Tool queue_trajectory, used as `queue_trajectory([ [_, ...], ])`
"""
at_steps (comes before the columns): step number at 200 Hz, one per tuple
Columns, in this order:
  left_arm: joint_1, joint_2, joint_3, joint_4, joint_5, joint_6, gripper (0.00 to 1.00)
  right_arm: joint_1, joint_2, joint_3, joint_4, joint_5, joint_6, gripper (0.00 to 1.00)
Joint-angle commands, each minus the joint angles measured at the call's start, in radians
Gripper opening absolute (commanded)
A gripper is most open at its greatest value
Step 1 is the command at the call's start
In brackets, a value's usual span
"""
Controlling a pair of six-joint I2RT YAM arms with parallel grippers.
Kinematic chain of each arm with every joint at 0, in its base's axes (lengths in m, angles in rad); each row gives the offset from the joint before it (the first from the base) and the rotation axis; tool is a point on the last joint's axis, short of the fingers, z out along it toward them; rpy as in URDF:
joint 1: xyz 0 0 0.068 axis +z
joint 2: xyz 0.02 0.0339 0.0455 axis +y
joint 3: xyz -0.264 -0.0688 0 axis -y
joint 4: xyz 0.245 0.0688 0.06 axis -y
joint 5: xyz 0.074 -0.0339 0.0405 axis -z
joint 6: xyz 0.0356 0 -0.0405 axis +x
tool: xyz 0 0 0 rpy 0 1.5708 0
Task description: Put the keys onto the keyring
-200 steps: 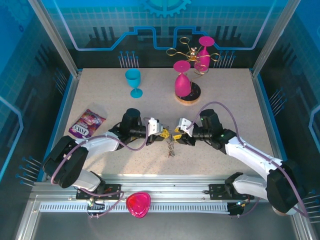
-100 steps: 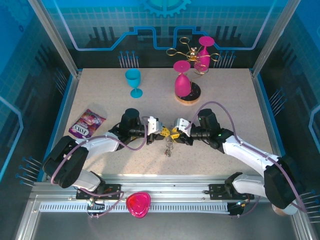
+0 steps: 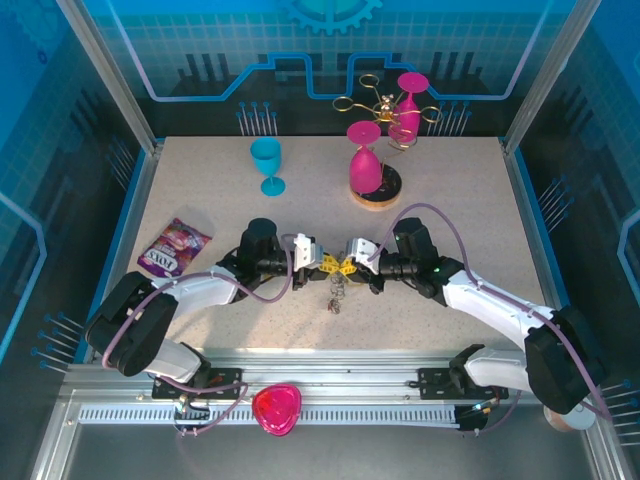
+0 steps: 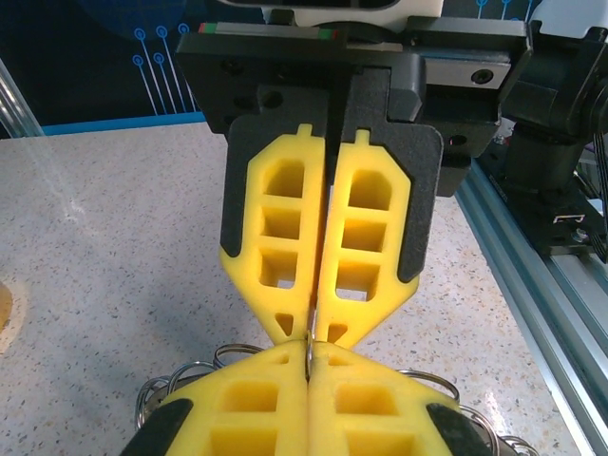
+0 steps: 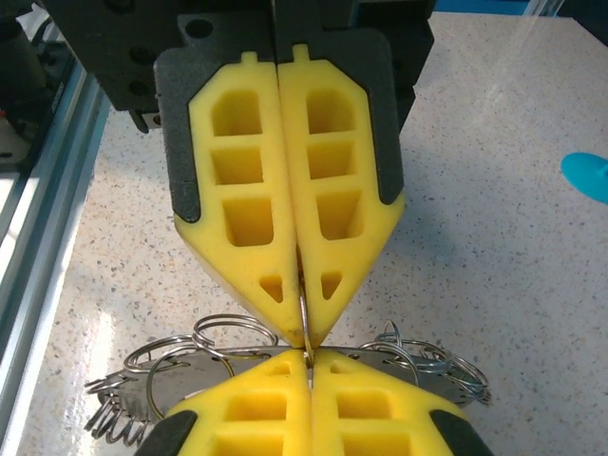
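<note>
Above the middle of the speckled beige desk (image 3: 450, 210), the left hand (image 3: 325, 265) and the right hand (image 3: 350, 267) met tip to tip, both clamped tight on the flat grey metal keyring (image 5: 190, 378) fringed with silvery wire loops. Its long axis ran crosswise between them, equally near both. The tiny keys (image 5: 106, 407) apparently dangled at one end.

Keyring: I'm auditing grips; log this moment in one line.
left gripper shut on keyring | right gripper shut on keyring | grippers tip to tip
</note>
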Motion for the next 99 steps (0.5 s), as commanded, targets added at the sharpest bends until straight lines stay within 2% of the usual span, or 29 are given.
queue_trajectory([
  [1, -0.008, -0.017, -0.011, 0.008, 0.065, 0.035, 0.0, 0.014, -0.011, -0.009, 0.061, -0.028, -0.027, 0.0],
  [46, -0.009, -0.029, -0.009, -0.056, 0.027, 0.093, 0.0, 0.021, -0.036, -0.034, 0.084, -0.006, -0.045, 0.0],
  [86, -0.012, -0.027, -0.007, -0.056, 0.02, 0.088, 0.0, 0.022, -0.042, -0.042, 0.086, -0.018, -0.047, 0.0],
  [99, -0.012, -0.027, -0.007, -0.056, 0.008, 0.076, 0.1, 0.022, -0.045, -0.044, 0.086, -0.021, -0.044, 0.0],
])
